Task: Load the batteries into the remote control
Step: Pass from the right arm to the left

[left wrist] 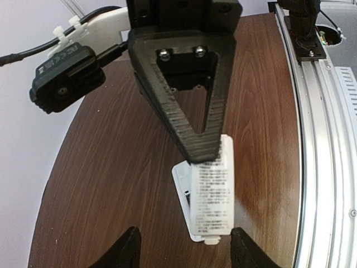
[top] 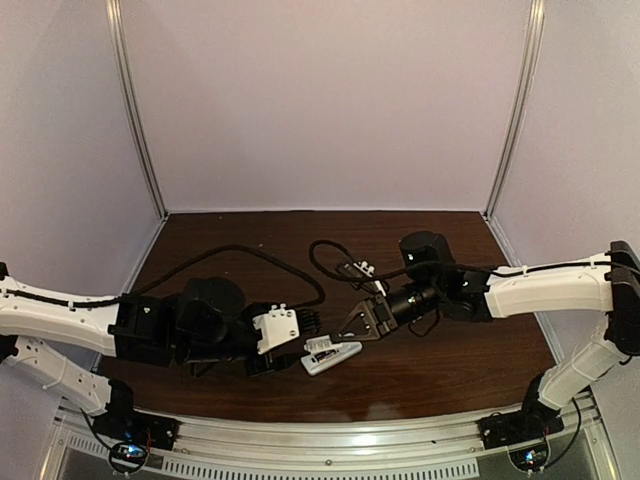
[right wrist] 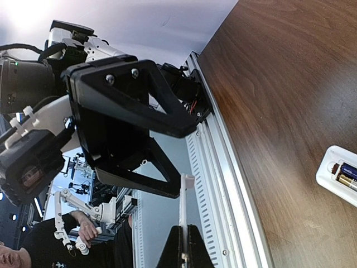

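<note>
The white remote control (top: pixel 332 354) lies back-up on the dark wood table near the front middle. In the right wrist view its end (right wrist: pixel 336 174) shows two batteries (right wrist: pixel 347 173) seated in the recess, one bluish-purple and one gold. My right gripper (right wrist: pixel 187 241) is shut on the thin white cover strip (right wrist: pixel 183 209), held edge-on. Seen from the left wrist, that printed cover (left wrist: pixel 213 192) hangs just over the remote (left wrist: pixel 183 185), pinched by the right gripper's fingers (left wrist: pixel 196 142). My left gripper (left wrist: pixel 185 254) is open, its tips apart on either side of the cover's near end, touching nothing.
An aluminium rail (left wrist: pixel 326 145) runs along the table's near edge, close to the remote. A black cable (top: pixel 250 252) loops across the table behind the left arm. White walls (top: pixel 320 100) enclose the back and sides.
</note>
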Robot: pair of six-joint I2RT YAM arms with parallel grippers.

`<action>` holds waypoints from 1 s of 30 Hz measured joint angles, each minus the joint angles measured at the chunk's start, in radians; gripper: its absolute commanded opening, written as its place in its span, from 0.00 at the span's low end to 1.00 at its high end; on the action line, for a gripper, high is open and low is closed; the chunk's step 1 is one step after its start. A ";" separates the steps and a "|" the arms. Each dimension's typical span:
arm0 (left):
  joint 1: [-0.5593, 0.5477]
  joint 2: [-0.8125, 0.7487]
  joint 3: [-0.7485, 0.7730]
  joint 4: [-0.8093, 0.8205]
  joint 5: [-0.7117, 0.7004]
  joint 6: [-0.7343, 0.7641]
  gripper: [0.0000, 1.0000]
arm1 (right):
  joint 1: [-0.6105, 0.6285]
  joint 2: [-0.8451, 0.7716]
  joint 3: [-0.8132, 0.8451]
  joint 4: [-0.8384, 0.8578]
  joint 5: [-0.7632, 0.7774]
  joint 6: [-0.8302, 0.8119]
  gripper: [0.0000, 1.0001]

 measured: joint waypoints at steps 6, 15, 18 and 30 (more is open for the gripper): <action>-0.011 0.026 0.015 0.000 0.024 0.026 0.45 | -0.005 0.000 -0.006 0.056 -0.026 0.040 0.00; -0.011 0.061 0.049 0.005 0.049 0.036 0.28 | -0.006 0.003 -0.006 0.101 -0.046 0.061 0.00; -0.011 0.062 0.050 0.005 0.058 0.037 0.17 | -0.006 0.009 -0.006 0.103 -0.049 0.062 0.00; 0.007 0.141 0.087 -0.056 0.069 -0.114 0.03 | -0.179 -0.004 -0.048 0.089 -0.007 0.061 0.47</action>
